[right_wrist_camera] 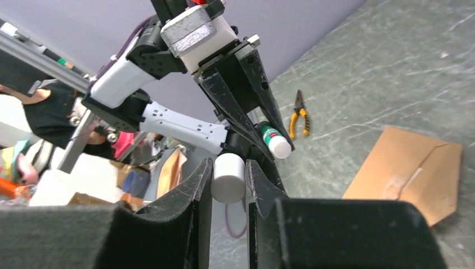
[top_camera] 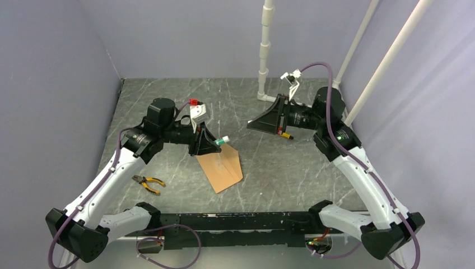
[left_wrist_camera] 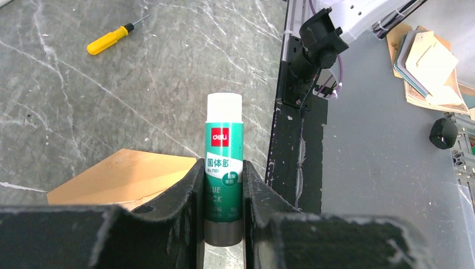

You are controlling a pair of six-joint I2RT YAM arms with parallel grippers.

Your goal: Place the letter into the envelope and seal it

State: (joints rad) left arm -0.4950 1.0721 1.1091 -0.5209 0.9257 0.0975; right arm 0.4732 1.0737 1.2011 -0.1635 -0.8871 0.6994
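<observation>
The brown envelope (top_camera: 221, 170) lies flat on the marble table between the arms, also seen in the left wrist view (left_wrist_camera: 120, 176) and the right wrist view (right_wrist_camera: 411, 168). The letter is not in view. My left gripper (top_camera: 214, 144) hovers over the envelope's far end, shut on a green glue stick (left_wrist_camera: 224, 162) whose white end (right_wrist_camera: 278, 147) points toward the right arm. My right gripper (top_camera: 251, 124) is raised to the right of it and apart from it, shut on a small white cap (right_wrist_camera: 228, 178).
Yellow-handled pliers (top_camera: 148, 182) lie at the near left by the left arm. A yellow screwdriver (left_wrist_camera: 109, 39) lies on the table. A white pipe stand (top_camera: 263, 61) rises at the back. Walls close both sides, and a black rail (top_camera: 246, 221) runs along the near edge.
</observation>
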